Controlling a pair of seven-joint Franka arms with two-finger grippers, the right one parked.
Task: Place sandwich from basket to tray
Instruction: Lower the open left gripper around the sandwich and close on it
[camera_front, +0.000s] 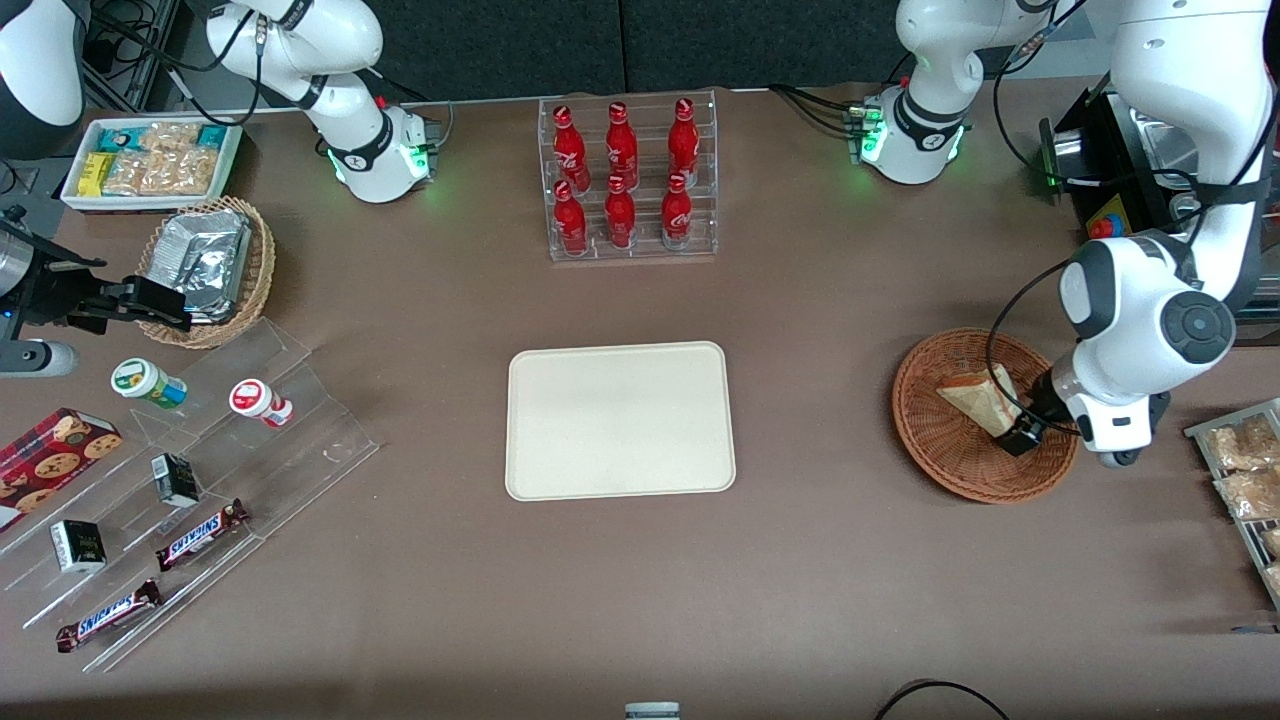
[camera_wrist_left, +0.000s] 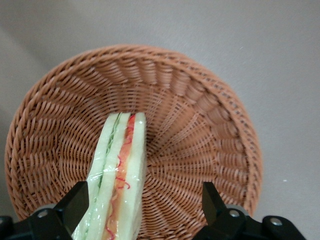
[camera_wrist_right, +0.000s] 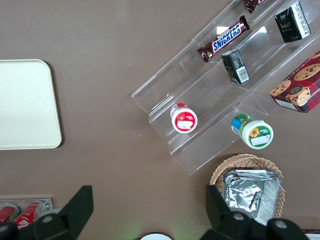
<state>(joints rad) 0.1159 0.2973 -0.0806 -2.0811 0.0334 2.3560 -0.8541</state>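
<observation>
Fingers (camera_wrist_left: 80, 202) of the gripper (camera_wrist_left: 142, 207) spread wide, over the basket (camera_wrist_left: 200, 100), straddling the upright sandwich (camera_wrist_left: 122, 170).

I see the sandwich (camera_wrist_left: 118, 180) standing on edge in the basket (camera_wrist_left: 200, 125). My gripper (camera_wrist_left: 145, 205) hangs over it, jaws spread, neither finger (camera_wrist_left: 77, 202) touching the bread.

The basket (camera_wrist_left: 200, 125) is rough woven wicker, the sandwich (camera_wrist_left: 120, 175) wears glossy clear film, the tray (camera_front: 620, 420) looks matt and smooth, and the gripper (camera_wrist_left: 145, 205) over the basket is matt black.
</observation>
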